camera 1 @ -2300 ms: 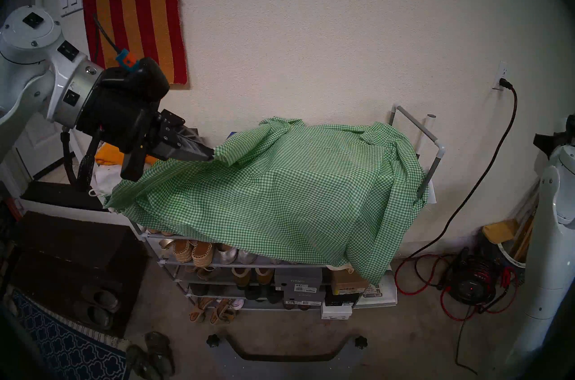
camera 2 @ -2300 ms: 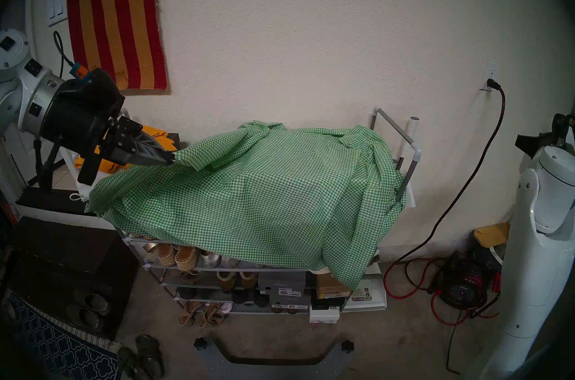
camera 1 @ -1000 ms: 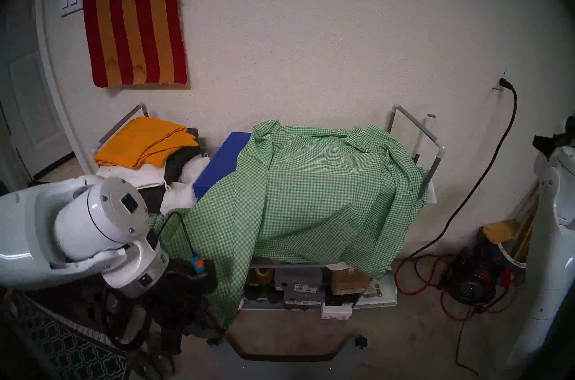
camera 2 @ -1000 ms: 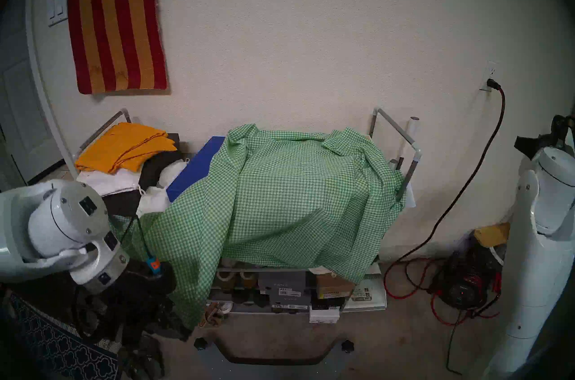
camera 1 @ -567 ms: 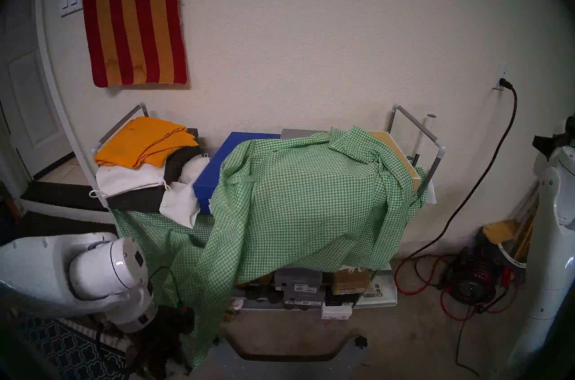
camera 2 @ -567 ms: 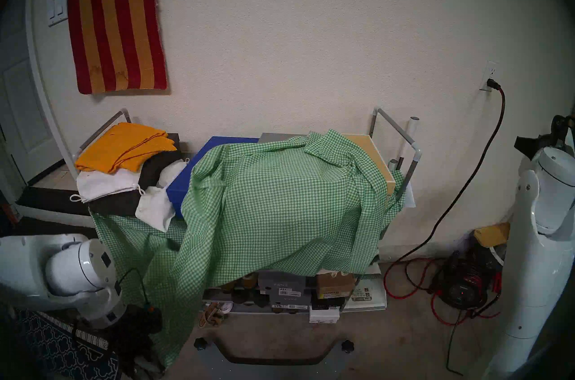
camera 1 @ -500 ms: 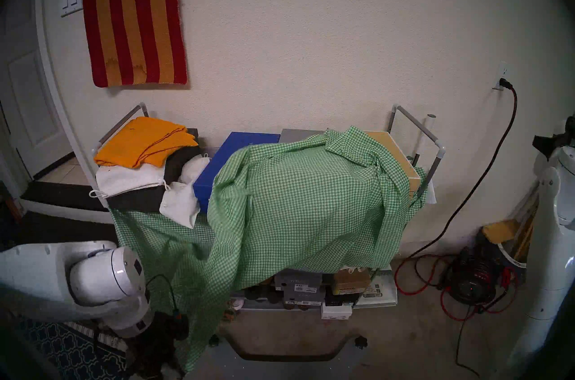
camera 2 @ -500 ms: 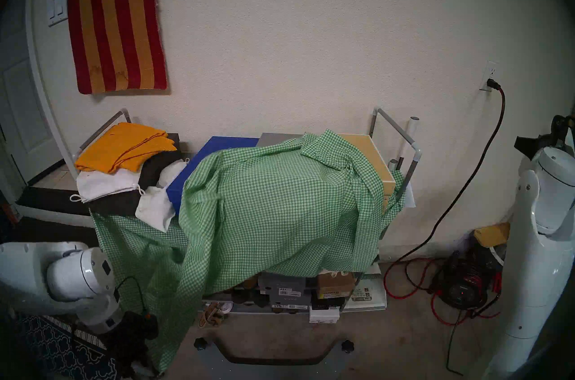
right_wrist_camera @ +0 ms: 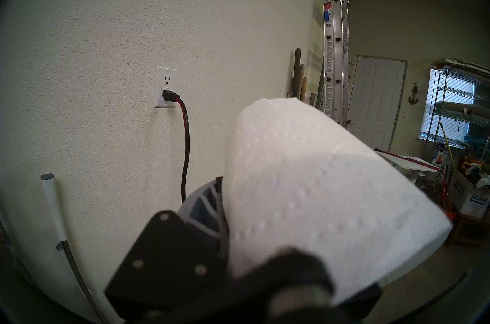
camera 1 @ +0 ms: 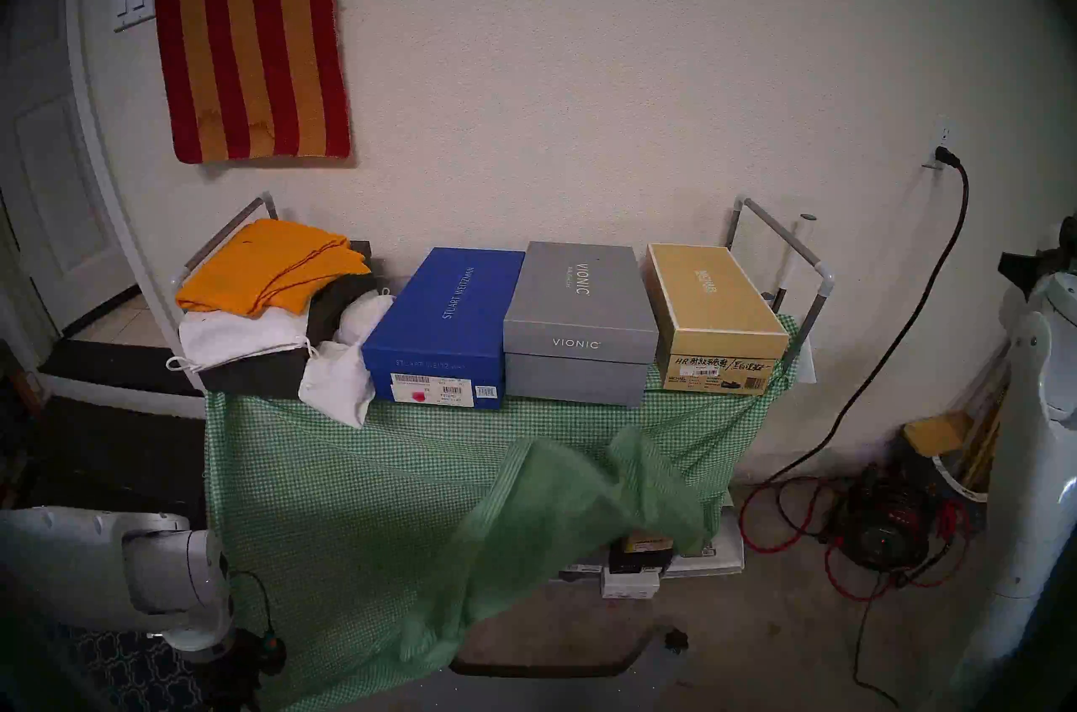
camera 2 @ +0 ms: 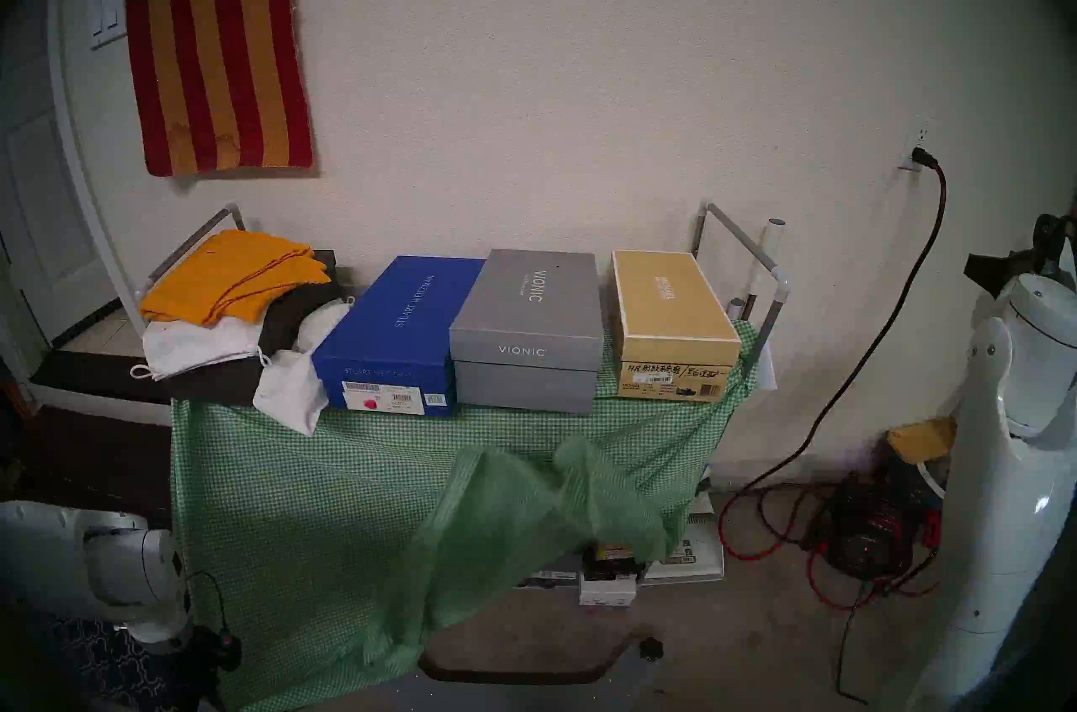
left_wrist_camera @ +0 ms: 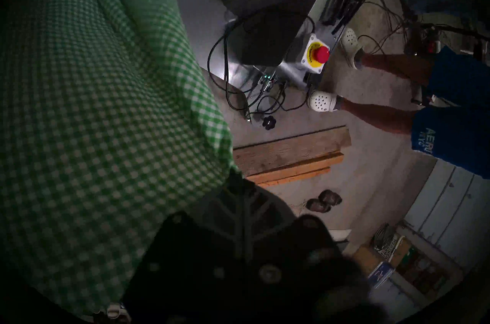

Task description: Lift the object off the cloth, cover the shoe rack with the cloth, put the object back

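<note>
Garage wall; tissue roll (right_wrist_camera: 305, 183) between right jaws.

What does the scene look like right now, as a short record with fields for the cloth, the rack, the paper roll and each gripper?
cloth: green gingham cloth hangs down the front of the rack, lower right part blurred
shoe rack: shoe rack end rails show; its front is mostly covered
rack top: blue box, grey box, tan box, orange cloth, all uncovered
object: paper roll held off the rack
right gripper: right gripper shut on the roll
left gripper: left gripper low at the cloth's edge, shut on it
</note>
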Tool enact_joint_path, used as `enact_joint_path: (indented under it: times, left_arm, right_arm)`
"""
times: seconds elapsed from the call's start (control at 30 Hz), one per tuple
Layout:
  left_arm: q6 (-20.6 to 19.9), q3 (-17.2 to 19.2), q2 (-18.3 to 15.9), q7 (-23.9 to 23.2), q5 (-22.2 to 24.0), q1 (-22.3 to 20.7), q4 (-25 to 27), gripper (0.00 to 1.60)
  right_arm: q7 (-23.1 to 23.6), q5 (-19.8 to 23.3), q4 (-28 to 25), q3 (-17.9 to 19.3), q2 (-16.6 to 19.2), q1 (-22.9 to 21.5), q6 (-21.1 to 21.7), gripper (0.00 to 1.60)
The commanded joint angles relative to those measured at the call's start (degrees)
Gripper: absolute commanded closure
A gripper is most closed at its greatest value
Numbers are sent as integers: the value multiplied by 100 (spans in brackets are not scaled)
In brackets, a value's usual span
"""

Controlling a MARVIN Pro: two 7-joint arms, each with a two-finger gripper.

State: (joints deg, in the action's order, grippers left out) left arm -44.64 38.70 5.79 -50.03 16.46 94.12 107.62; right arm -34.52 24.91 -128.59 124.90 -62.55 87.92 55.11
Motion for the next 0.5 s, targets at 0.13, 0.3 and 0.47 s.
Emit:
enact_joint_path:
  times: [0.13,0.3,0.47]
  left_arm:
    - [1151,210,0,-138,-61,47,-605,160]
    - [1592,534,6,-147,122,-81,-736,160]
    - [1896,699,13,-248,184,30,-971,0]
  right_arm:
    - [-52,63,-30,10,79,-23,-11,160]
    - [-85,103,-28,8,94,-19,-11,160]
    - [-122,148,-27,5,114,-13,-11,160]
